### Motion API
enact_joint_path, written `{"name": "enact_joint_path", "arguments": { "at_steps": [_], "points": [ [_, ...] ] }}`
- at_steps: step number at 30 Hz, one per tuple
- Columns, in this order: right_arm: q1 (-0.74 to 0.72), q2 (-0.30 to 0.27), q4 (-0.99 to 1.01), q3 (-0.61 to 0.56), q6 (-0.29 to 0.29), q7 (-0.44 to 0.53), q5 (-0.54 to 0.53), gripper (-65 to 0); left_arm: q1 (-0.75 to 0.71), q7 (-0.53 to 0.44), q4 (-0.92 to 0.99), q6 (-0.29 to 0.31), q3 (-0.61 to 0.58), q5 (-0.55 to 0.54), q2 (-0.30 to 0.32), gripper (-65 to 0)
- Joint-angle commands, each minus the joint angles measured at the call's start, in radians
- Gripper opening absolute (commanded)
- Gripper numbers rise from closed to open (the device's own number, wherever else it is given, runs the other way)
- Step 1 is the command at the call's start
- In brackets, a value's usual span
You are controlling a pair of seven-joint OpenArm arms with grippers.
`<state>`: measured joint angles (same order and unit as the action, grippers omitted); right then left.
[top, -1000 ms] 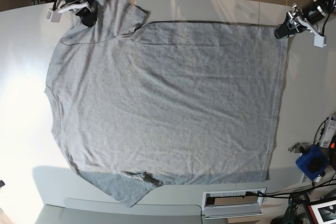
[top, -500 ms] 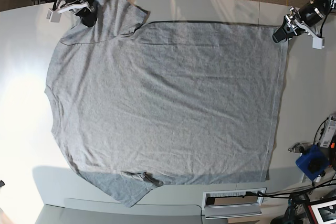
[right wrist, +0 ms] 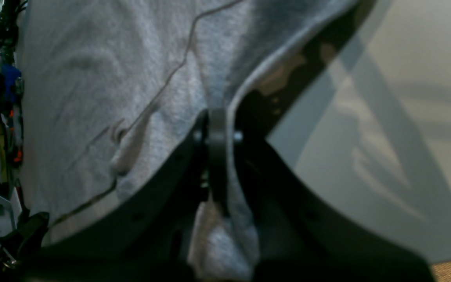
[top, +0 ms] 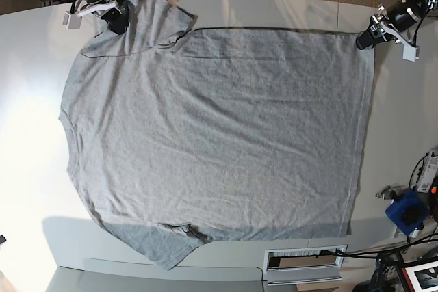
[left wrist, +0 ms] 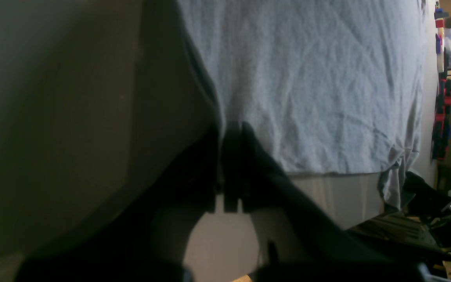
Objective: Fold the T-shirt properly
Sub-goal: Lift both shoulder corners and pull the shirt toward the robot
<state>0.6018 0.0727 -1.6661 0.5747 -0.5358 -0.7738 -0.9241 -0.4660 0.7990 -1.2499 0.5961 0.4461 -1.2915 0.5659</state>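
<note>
Since the earlier frame, the left gripper [top: 364, 39] has been drawn in onto the far hem corner and closed on it.

Both far corners now appear taken: the right gripper [top: 113, 20] is clamped on the sleeve fabric of the T-shirt [top: 212, 141], the left pinched on its hem corner. The first fold is judged next, calling for a matched lift and carry across. The heather-grey shirt is spread flat on the table [top: 274, 11], plain side up, lightly creased.
</note>
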Motion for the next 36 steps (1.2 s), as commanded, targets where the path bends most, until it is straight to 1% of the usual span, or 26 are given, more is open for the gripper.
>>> {"name": "enact_joint_path", "arguments": {
  "at_steps": [1, 3, 4, 6, 7, 9, 13, 15, 18, 20, 21, 24, 28, 31, 36],
  "points": [
    [0.011, -0.003, -0.008, 0.003, -0.004, -0.005, -0.002, -65.0, -0.006, -0.007, -0.008, 0.0, 0.006, -0.023, 0.021, -65.0],
    [0.011, -0.003, -0.008, 0.003, -0.004, -0.006, -0.002, -65.0, -0.01, -0.007, -0.008, 0.01, 0.006, -0.067, 0.021, -65.0],
    [0.011, -0.003, -0.008, 0.003, -0.004, -0.007, -0.002, -65.0, -0.017, -0.008, -0.008, 0.03, 0.006, -0.091, 0.021, -65.0],
    [0.011, -0.003, -0.008, 0.003, -0.004, -0.008, -0.002, -65.0, -0.031, -0.011, -0.008, 0.098, 0.006, -0.138, 0.021, -65.0],
    [0.011, -0.003, -0.008, 0.003, -0.005, -0.008, -0.002, -65.0, -0.039, -0.014, -0.008, 0.102, 0.006, -0.161, 0.021, -65.0],
    [0.011, -0.003, -0.008, 0.003, -0.015, -0.008, -0.002, -65.0, -0.053, -0.014, -0.008, 0.102, 0.006, -0.192, 0.02, -65.0],
    [0.014, -0.003, -0.008, 0.003, -0.032, -0.012, -0.007, -65.0, -0.067, -0.013, -0.008, 0.102, 0.006, -0.192, 0.016, -65.0],
    [0.014, -0.003, -0.008, 0.003, -0.032, -0.015, -0.006, -65.0, -0.069, -0.014, -0.008, 0.102, 0.006, -0.163, 0.016, -65.0],
    [0.029, -0.003, -0.01, 0.003, -0.032, -0.019, -0.014, -65.0, -0.075, -0.014, -0.008, 0.102, 0.006, -0.159, 0.016, -65.0],
    [0.039, -0.003, -0.01, 0.01, -0.033, -0.034, -0.04, -65.0, -0.081, -0.013, -0.008, 0.102, 0.006, -0.159, 0.016, -65.0],
    [0.044, -0.003, -0.01, 0.018, -0.034, -0.041, -0.05, -65.0, -0.086, -0.011, -0.008, 0.102, 0.006, -0.159, 0.016, -65.0],
    [0.053, -0.003, -0.01, 0.059, -0.073, -0.051, -0.07, -65.0, -0.106, -0.01, -0.008, 0.102, 0.006, -0.159, 0.016, -65.0],
    [0.071, -0.004, -0.01, 0.133, -0.089, -0.081, -0.129, -65.0, -0.142, -0.01, -0.008, 0.102, 0.006, -0.16, 0.016, -65.0],
    [0.089, -0.004, -0.01, 0.182, -0.123, -0.097, -0.178, -65.0, -0.165, -0.011, -0.008, 0.102, 0.006, -0.16, 0.016, -65.0],
    [0.116, -0.004, -0.01, 0.221, -0.156, -0.136, -0.251, -65.0, -0.166, -0.008, -0.008, 0.102, 0.02, -0.16, 0.016, -65.0]
  ]
}}
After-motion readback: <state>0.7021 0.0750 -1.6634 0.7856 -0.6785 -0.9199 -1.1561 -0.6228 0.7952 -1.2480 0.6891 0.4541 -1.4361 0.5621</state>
